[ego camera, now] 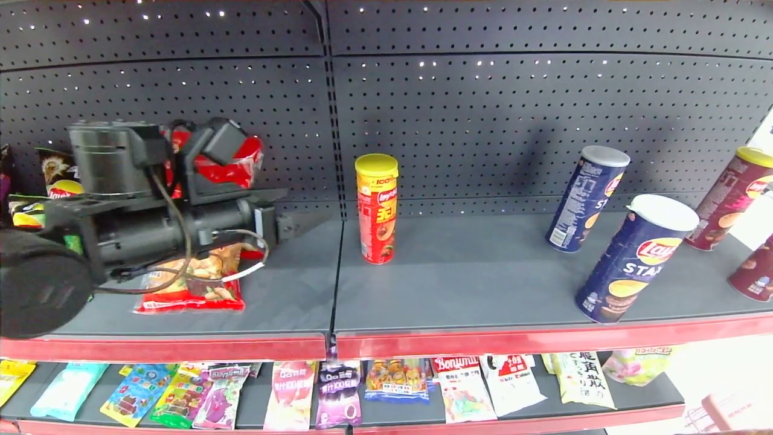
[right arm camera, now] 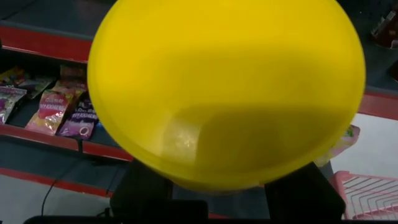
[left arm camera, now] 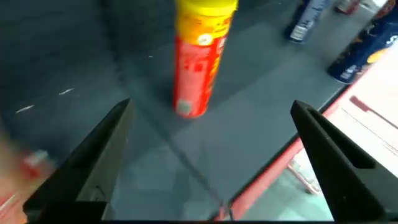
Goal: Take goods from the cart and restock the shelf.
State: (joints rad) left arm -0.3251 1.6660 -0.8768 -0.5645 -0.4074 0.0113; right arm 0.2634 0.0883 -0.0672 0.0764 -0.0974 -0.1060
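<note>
Head view: upper shelf (ego camera: 483, 284), red can (ego camera: 376, 208) standing near the middle, yellow lid on top, long axis vertical. Off to the right, two blue cans (ego camera: 586, 199) lidded white, then a maroon can (ego camera: 731, 199), all closed. Left end effector (ego camera: 299, 222) near the red can, over the shelf; seen from the left wrist (left arm camera: 211, 162), spread wide and empty. Peanut bag (ego camera: 190, 284) lying flat beneath that arm. Right end effector (right arm camera: 221, 199) clamped on a held can (right arm camera: 224, 93) out in front of the shelf's red edge, yellow lid facing the wrist camera, long axis running across the fingers.
</note>
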